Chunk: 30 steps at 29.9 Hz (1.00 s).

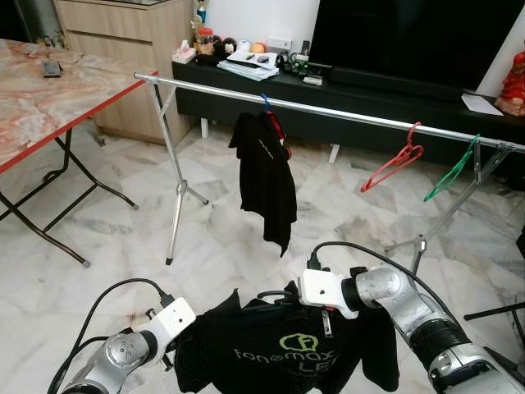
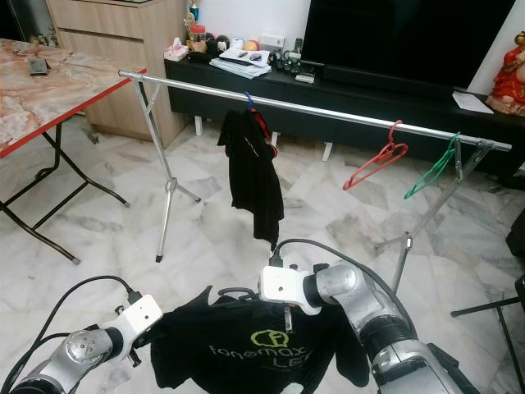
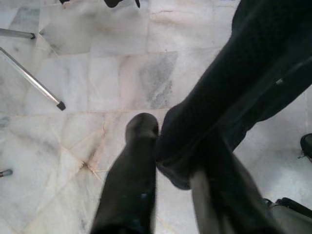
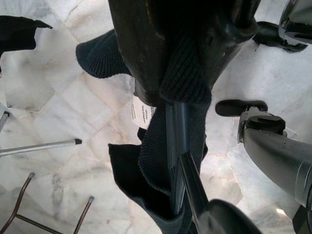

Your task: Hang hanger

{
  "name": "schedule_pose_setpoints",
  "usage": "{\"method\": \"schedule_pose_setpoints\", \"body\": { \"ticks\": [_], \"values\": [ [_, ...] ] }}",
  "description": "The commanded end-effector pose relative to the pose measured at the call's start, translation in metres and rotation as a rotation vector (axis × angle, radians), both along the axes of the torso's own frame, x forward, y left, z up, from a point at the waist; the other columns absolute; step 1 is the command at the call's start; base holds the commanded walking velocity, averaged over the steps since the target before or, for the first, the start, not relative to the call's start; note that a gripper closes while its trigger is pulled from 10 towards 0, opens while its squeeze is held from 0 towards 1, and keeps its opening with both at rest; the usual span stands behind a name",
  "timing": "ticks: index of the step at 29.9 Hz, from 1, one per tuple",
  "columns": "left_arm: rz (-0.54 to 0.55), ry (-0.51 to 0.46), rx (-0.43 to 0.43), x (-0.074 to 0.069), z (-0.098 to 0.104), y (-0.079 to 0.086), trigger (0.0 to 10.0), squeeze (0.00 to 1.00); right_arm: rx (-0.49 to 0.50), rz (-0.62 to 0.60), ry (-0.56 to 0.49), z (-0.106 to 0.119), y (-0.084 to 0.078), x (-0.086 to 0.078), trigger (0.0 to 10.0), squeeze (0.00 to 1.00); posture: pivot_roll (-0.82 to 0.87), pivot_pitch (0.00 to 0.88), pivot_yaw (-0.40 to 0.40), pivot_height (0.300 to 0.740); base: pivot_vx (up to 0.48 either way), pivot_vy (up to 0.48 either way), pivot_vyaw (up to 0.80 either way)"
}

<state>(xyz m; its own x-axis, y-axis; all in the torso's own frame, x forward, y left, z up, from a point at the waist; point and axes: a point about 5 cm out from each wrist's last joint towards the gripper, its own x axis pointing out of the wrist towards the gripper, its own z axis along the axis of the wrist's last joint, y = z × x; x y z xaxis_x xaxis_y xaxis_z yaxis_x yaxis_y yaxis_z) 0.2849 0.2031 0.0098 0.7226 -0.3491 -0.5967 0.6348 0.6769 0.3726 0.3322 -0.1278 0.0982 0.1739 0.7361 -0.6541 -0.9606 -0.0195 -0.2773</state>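
Observation:
A black T-shirt (image 1: 287, 349) with a green logo hangs spread between my two grippers, low in front of me. A dark hanger (image 4: 176, 136) runs through its collar, and the hook (image 1: 275, 295) pokes out at the top. My right gripper (image 4: 178, 85) is shut on the collar and the hanger's neck. My left gripper (image 3: 165, 146) is shut on the shirt's sleeve edge. The silver rail (image 1: 344, 112) of the clothes rack crosses the room farther ahead, higher than the shirt.
On the rail hang another black shirt (image 1: 267, 176), a red hanger (image 1: 394, 162) and a green hanger (image 1: 451, 174). A marble-topped folding table (image 1: 49, 90) stands at the left. A black TV console (image 1: 369, 98) runs behind the rack. Rack legs (image 1: 174, 222) splay on the floor.

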Motion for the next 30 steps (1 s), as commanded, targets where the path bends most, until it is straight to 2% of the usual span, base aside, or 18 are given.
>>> {"method": "schedule_pose_setpoints", "body": {
  "ticks": [1, 10, 12, 15, 19, 24, 30],
  "values": [
    [0.01, -0.009, 0.002, 0.002, 0.002, 0.001, 0.0, 0.0, 0.021, -0.001, -0.03, 0.008, 0.002, 0.003, 10.0, 0.0, 0.12, 0.007, -0.107, 0.74, 0.0, 0.0, 0.0],
    [0.034, -0.019, 0.019, 0.003, 0.002, 0.006, 0.0, 0.0, 0.008, -0.012, -0.025, 0.004, 0.0, 0.002, 10.0, 0.0, 0.12, 0.018, -0.11, 0.74, 0.0, 0.0, 0.0],
    [0.089, -0.032, 0.031, 0.003, 0.002, 0.012, 0.0, 0.0, -0.016, -0.04, -0.031, 0.001, -0.002, 0.003, 10.0, 0.0, 0.12, 0.023, -0.109, 0.74, 0.0, 0.0, 0.0],
    [0.103, -0.037, 0.038, 0.003, 0.003, 0.014, 0.0, 0.0, -0.028, -0.05, -0.039, 0.0, -0.003, 0.004, 10.0, 0.0, 0.12, 0.025, -0.11, 0.74, 0.0, 0.0, 0.0],
    [0.127, -0.03, 0.051, 0.001, 0.001, 0.018, 0.0, 0.0, -0.068, -0.125, -0.081, 0.0, -0.009, 0.009, 10.0, 0.0, 0.12, 0.027, -0.109, 0.74, 0.0, 0.0, 0.0],
    [0.243, -0.025, 0.111, -0.001, -0.003, 0.032, 0.0, 0.0, -0.075, -0.235, -0.107, 0.002, -0.017, 0.016, 10.0, 0.0, 0.12, 0.034, -0.106, 0.74, 0.0, 0.0, 0.0],
    [0.443, 0.058, 0.217, -0.012, -0.014, 0.055, 0.0, 0.0, 0.048, -0.425, -0.118, 0.018, -0.022, 0.029, 10.0, 0.0, 0.11, 0.036, -0.105, 0.74, 0.0, 0.0, 0.0]
  ]
}}
